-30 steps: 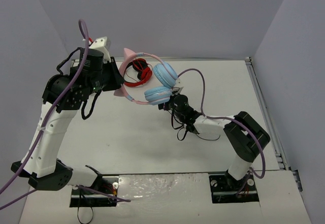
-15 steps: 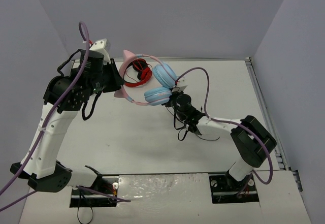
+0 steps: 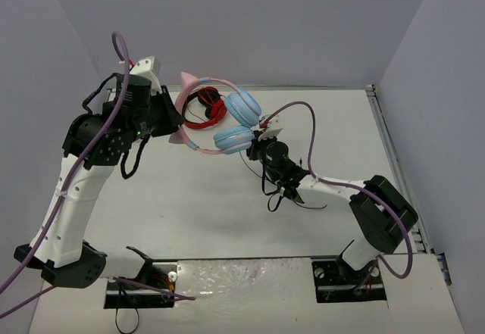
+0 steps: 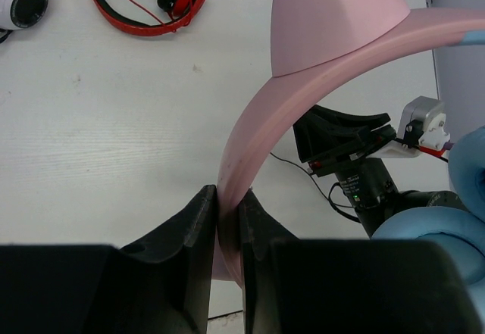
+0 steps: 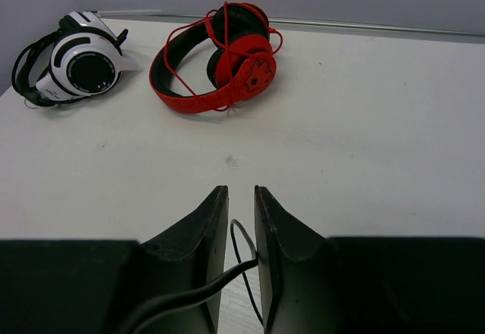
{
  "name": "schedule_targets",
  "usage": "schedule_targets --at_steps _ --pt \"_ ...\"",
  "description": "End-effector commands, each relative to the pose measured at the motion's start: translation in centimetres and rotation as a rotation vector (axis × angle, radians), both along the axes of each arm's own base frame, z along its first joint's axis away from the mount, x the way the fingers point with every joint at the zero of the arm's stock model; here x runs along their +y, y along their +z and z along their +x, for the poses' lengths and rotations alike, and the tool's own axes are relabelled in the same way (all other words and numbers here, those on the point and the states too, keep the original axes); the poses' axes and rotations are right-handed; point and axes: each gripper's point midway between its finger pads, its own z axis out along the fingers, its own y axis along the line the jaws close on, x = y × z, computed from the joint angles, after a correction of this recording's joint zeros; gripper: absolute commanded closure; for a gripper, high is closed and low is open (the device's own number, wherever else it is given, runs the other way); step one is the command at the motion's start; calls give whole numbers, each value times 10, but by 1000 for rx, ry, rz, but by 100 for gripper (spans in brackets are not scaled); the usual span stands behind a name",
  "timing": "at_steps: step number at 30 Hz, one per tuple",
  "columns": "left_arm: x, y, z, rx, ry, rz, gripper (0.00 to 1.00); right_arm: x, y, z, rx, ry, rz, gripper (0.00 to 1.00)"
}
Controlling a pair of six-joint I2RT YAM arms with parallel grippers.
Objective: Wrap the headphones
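Note:
The headphones hang in the air: the pink cat-eared headband (image 3: pixel 184 95) arcs to two light blue ear cups (image 3: pixel 242 107). My left gripper (image 3: pixel 176 126) is shut on the headband (image 4: pixel 258 122), and its fingers (image 4: pixel 198 220) pinch the band's middle. My right gripper (image 3: pixel 260 138) sits just below the lower ear cup. In the right wrist view its jaws (image 5: pixel 241 191) stand nearly closed around a loop of the thin black cable (image 5: pixel 220 279). The rest of the cable (image 3: pixel 274 201) trails down onto the table beside the right arm. An ear cup (image 4: pixel 424 232) and the right gripper (image 4: pixel 341 141) show in the left wrist view.
Red-and-black headphones (image 3: pixel 208 110) lie on the table behind the lifted pair, and also show in the right wrist view (image 5: pixel 227 61). Black-and-white headphones (image 5: pixel 76 61) lie further left. White walls enclose the table on three sides.

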Motion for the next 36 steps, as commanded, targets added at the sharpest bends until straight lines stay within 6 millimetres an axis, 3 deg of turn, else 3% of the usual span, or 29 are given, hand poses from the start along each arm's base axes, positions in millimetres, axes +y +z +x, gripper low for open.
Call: schedule_targets --at_steps 1,6,19,28,36 --pt "-5 48 7 -157 21 -180 100 -2 45 -4 -92 -10 104 83" --pt "-16 51 14 -163 -14 -334 100 2 31 -12 -60 15 116 83" --pt "-20 42 20 -150 -78 -468 100 20 18 -30 3 105 146 80" --pt "-13 65 9 -245 -109 -493 100 33 2 -32 46 134 143 80" --pt "-18 78 3 -292 -155 -546 100 38 -2 -32 56 146 147 80"
